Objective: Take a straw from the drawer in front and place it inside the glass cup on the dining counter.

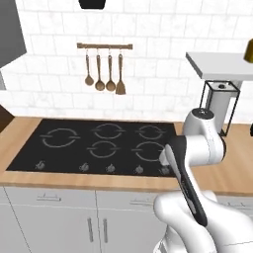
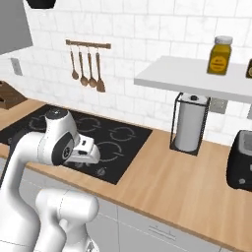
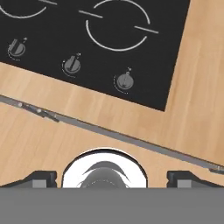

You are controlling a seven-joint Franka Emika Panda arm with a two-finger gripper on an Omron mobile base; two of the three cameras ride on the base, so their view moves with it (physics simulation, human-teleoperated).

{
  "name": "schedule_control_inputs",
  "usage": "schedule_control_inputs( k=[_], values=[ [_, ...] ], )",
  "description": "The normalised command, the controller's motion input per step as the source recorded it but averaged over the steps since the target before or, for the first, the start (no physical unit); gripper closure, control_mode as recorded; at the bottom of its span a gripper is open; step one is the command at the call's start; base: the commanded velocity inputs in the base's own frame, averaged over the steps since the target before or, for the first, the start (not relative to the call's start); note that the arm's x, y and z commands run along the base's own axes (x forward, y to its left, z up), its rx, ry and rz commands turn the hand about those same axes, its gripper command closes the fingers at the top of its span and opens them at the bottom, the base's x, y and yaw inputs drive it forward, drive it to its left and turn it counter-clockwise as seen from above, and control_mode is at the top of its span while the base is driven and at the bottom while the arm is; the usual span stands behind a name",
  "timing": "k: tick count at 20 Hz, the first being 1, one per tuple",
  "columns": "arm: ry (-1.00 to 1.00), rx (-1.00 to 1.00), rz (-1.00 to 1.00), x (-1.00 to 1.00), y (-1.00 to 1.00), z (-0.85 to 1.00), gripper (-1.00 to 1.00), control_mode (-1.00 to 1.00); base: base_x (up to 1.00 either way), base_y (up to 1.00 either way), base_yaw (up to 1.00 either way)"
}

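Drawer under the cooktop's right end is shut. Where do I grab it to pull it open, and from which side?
Grip the slim bar handle on the drawer front, at the bar's middle, coming from the front. It lies horizontal and stands off the panel, so one finger above and one below should fit. The open gripper looks down from above, so it likely needs lowering and tilting first.

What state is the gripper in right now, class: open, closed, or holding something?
Gripper: open, jaws wide apart, holding nothing, above the wood counter near the cooktop.
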Motion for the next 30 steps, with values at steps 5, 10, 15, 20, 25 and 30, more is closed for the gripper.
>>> schedule_control_inputs(
  k=[5, 10, 15, 20, 25, 30],
  values=[
    [0.00, 0.00, 0.00, 0.00, 0.00, 0.00, -1.00, 1.00, -0.58, -0.36, 0.31],
    [0.00, 0.00, 0.00, 0.00, 0.00, 0.00, -1.00, 1.00, -0.52, -0.31, 0.29],
    [0.00, 0.00, 0.00, 0.00, 0.00, 0.00, -1.00, 1.00, -0.45, -0.36, 0.30],
    [0.00, 0.00, 0.00, 0.00, 0.00, 0.00, -1.00, 1.00, -0.45, -0.39, 0.30],
    [0.00, 0.00, 0.00, 0.00, 0.00, 0.00, -1.00, 1.00, -0.44, -0.40, 0.29],
    [0.00, -0.01, 0.05, 0.00, 0.12, -0.02, -1.00, -1.00, -0.12, -0.08, 0.16]
  ],
)
